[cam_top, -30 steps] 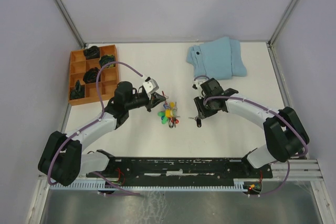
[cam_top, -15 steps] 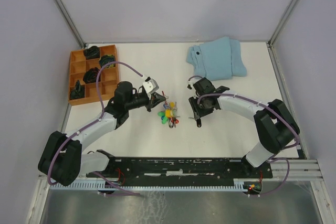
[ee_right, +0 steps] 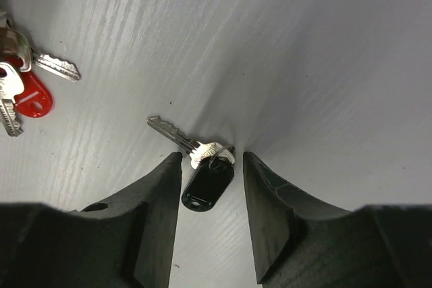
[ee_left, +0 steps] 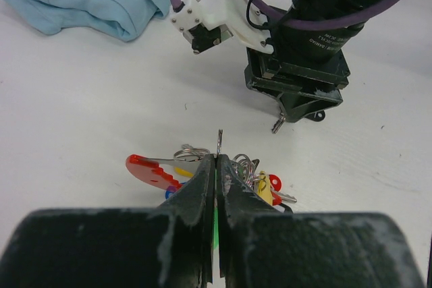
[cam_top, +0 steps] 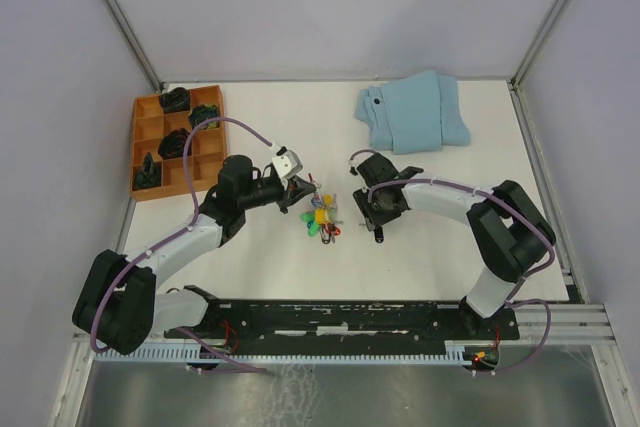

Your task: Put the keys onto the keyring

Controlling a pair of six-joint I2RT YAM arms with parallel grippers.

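The keys [cam_top: 320, 219] lie in a bunch at the table's middle, with yellow, green, red and blue heads. The red-and-grey keyring [ee_left: 154, 169] lies at the bunch's left in the left wrist view. My left gripper [cam_top: 300, 194] [ee_left: 217, 156] is shut on a thin green-headed key whose metal tip pokes out between the tips. My right gripper [cam_top: 378, 219] [ee_right: 210, 156] is open and low over the table. Its jaws stand either side of a separate silver key with a black tag [ee_right: 206, 183] [cam_top: 378, 236]. A red-headed key [ee_right: 30, 96] shows at the left of the right wrist view.
An orange compartment tray [cam_top: 137, 147] with dark lumps stands at the back left. A folded light-blue cloth [cam_top: 415, 112] lies at the back right. The right gripper's body [ee_left: 297, 92] faces the left wrist camera just beyond the bunch.
My right gripper has moved left, toward the bunch, and now straddles the black-tagged key. The left arm and the bunch have not moved.
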